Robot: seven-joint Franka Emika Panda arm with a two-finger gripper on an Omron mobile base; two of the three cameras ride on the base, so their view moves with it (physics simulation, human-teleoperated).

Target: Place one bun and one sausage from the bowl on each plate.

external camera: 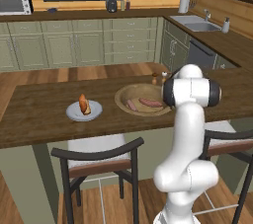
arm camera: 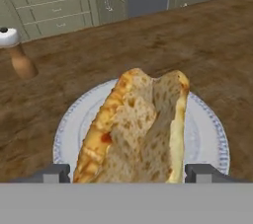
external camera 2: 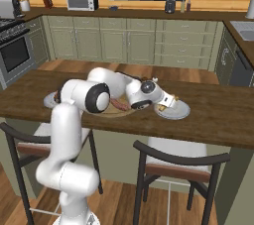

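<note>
In the hand view a yellowish-tan bun [arm camera: 141, 129] fills the whole span between my gripper's [arm camera: 128, 172] two fingertips, which press on its sides. It hangs low over the middle of a pale plate [arm camera: 207, 134]; I cannot tell whether it touches. From the right base view the gripper [external camera 2: 166, 102] sits over that plate [external camera 2: 177, 112], right of the wooden bowl [external camera 2: 113, 111]. The bowl [external camera: 129, 91] holds two pinkish sausages [external camera: 150, 102] [external camera: 132, 105]. The other plate [external camera: 73, 113] lies to its left and carries an orange-brown bun [external camera: 84, 105].
Two small shakers [external camera: 155, 77] stand behind the bowl, one showing as a brown shaker [arm camera: 17, 57] in the hand view. Dark chairs [external camera: 99, 154] [external camera 2: 178, 162] stand along the counter's near edge. My arm's white links [external camera 2: 106, 87] stretch low over the bowl.
</note>
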